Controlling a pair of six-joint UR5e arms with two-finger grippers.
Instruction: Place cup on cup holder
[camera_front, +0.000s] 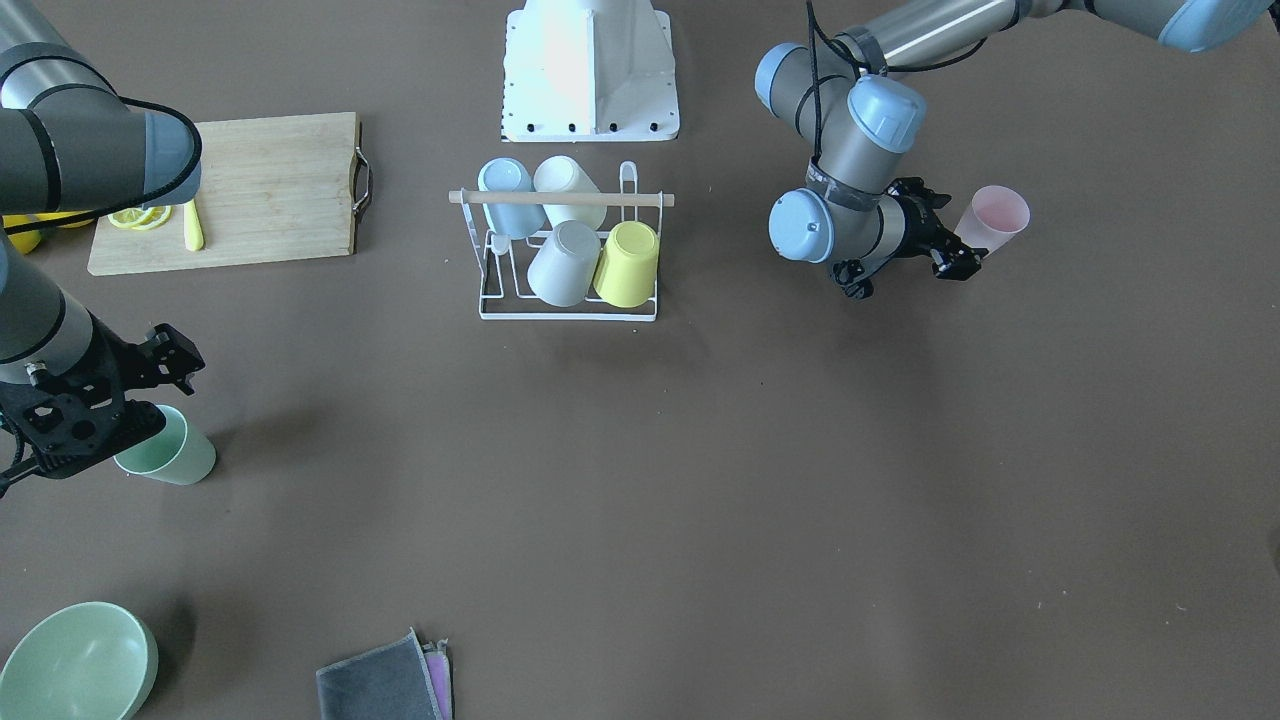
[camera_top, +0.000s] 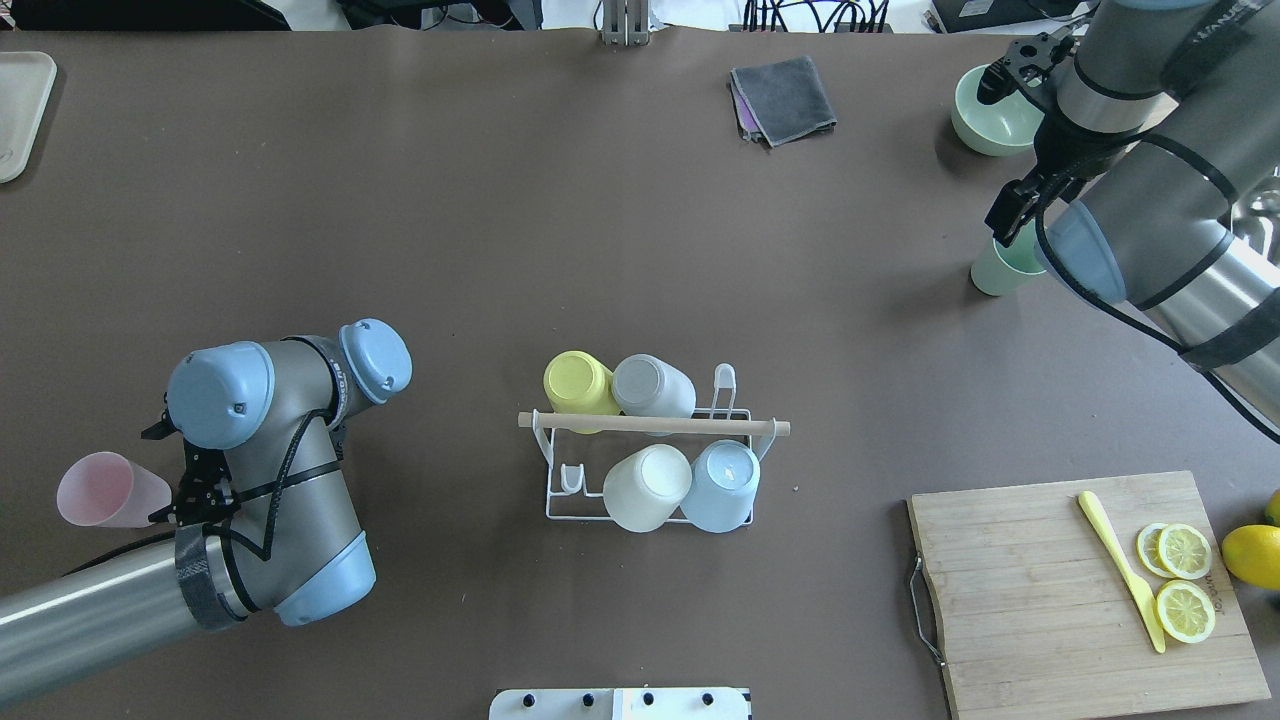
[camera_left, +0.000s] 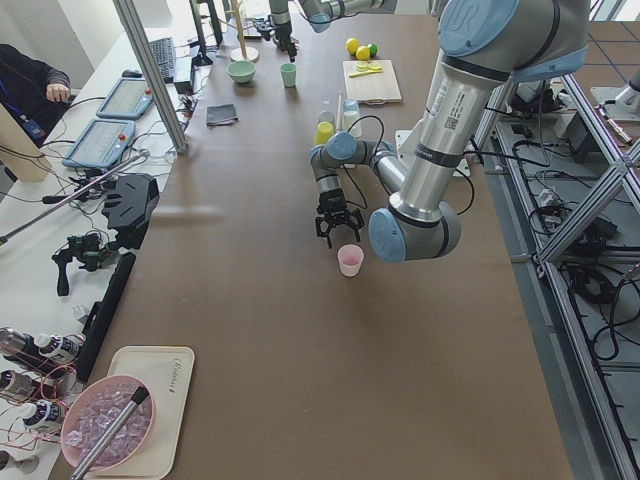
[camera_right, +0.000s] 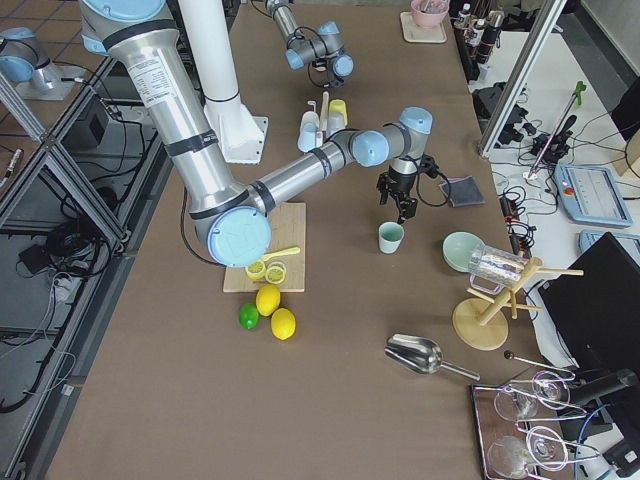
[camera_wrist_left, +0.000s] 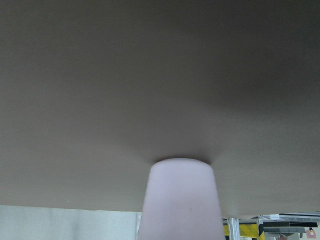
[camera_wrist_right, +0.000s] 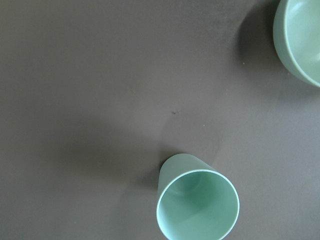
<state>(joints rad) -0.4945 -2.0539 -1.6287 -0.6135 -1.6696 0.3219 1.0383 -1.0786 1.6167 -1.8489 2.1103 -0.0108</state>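
The white wire cup holder (camera_front: 567, 305) with a wooden rod stands mid-table and also shows in the overhead view (camera_top: 650, 425). It carries blue, cream, grey and yellow cups upside down. A pink cup (camera_front: 992, 220) stands upright on the table, also seen in the overhead view (camera_top: 108, 489) and the left wrist view (camera_wrist_left: 180, 200). My left gripper (camera_front: 908, 274) is open and empty, close beside and slightly above it. A green cup (camera_front: 170, 452) stands upright, and shows in the right wrist view (camera_wrist_right: 197, 202). My right gripper (camera_front: 115, 400) hovers open just above it.
A wooden cutting board (camera_front: 270, 190) holds lemon slices (camera_top: 1185, 580) and a yellow knife (camera_top: 1120, 570). Whole lemons (camera_top: 1250, 555) lie beside it. A green bowl (camera_front: 75, 662) and a grey folded cloth (camera_front: 380, 685) lie toward the operators' side. The robot base (camera_front: 590, 70) stands behind the holder.
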